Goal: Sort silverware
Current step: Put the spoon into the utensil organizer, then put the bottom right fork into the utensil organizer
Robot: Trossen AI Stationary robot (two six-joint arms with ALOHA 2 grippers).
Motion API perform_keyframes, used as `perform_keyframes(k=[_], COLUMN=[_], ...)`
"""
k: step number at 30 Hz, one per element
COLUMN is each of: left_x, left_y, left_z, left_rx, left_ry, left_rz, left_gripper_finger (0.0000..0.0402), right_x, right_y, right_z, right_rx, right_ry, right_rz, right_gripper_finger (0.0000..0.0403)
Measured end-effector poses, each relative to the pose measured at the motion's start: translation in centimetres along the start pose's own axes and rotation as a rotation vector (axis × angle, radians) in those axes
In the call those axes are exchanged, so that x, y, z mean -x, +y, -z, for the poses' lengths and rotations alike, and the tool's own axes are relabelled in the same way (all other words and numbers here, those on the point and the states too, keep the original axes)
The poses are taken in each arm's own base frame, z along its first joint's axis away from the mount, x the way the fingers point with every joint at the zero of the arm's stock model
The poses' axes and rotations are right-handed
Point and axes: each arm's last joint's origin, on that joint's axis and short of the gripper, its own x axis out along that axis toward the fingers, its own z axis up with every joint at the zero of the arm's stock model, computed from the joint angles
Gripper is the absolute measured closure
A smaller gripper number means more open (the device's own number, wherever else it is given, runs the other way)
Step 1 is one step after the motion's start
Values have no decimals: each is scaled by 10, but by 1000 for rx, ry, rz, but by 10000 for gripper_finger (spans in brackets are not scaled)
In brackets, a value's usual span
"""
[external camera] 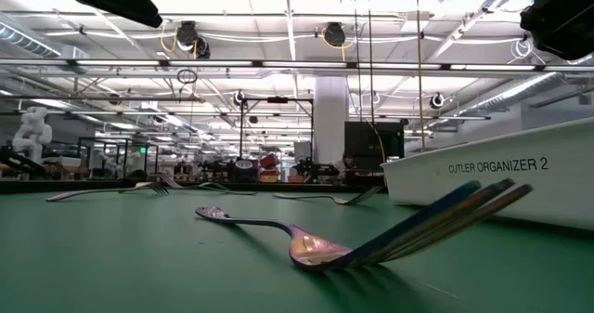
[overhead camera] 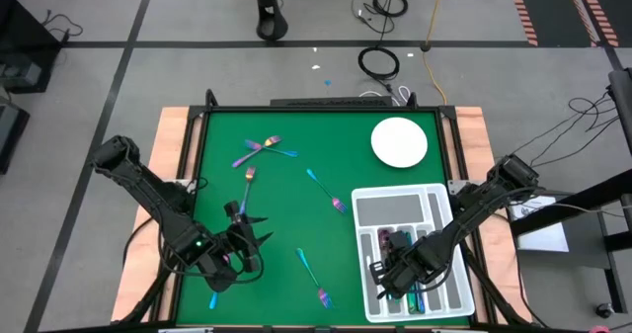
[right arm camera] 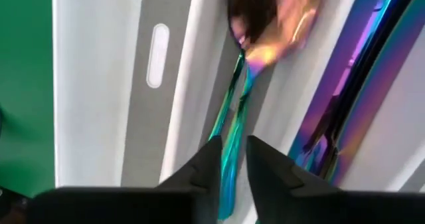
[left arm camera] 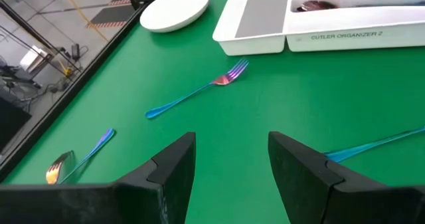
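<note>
Several iridescent silverware pieces lie loose on the green mat: a pair (overhead camera: 263,146) at the far left, a fork (overhead camera: 249,180), another fork (overhead camera: 326,190) (left arm camera: 199,94), and pieces near the front (overhead camera: 308,266). My right gripper (overhead camera: 390,274) (right arm camera: 232,164) points down into the white compartmented tray (overhead camera: 434,200), its fingers slightly apart over a spoon (right arm camera: 275,24) lying in a compartment. My left gripper (overhead camera: 242,239) (left arm camera: 232,157) hovers open over the mat at the near left, with nothing between its fingers. My right gripper comes from above with its fingers on either side of the spoon's handle (right arm camera: 230,151), which lies along the compartment floor. A narrow gap shows between the fingers, and I cannot tell whether they touch the handle.
A round white plate (overhead camera: 399,142) sits at the far right of the mat. More silverware (right arm camera: 352,91) lies in the tray compartment beside the spoon. A teal handle (left arm camera: 378,144) lies close to my left gripper. In the low view a fork (external camera: 316,248) lies in front of the tray wall (external camera: 483,178).
</note>
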Motion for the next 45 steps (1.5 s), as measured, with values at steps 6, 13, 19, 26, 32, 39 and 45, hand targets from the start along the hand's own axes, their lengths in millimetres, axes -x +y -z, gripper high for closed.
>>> perform_keyframes(k=[6, 13, 19, 26, 32, 39, 45], left_x=[0, 0, 0, 0, 0, 0, 0], left_y=[0, 0, 0, 0, 0, 0, 0], left_z=[0, 0, 0, 0, 0, 0, 0], left_rx=[0, 0, 0, 0, 0, 0, -1], left_ry=[1, 1, 2, 2, 1, 1, 2], left_rz=[1, 1, 1, 1, 1, 1, 1], left_gripper_finger=[210, 210, 210, 210, 210, 210, 210], right_x=[0, 7, 13, 25, 52, 84, 94], right_y=[1, 8, 12, 18, 23, 33, 44], right_z=[1, 1, 1, 2, 0, -4, -11], right_rx=[-5, 50, 63, 96, 140, 227, 330], right_ry=[7, 12, 15, 17, -47, -183, -247], right_rz=[-10, -41, -51, -55, -23, -80, -145], right_gripper_finger=[283, 250, 246, 245, 245, 245, 245])
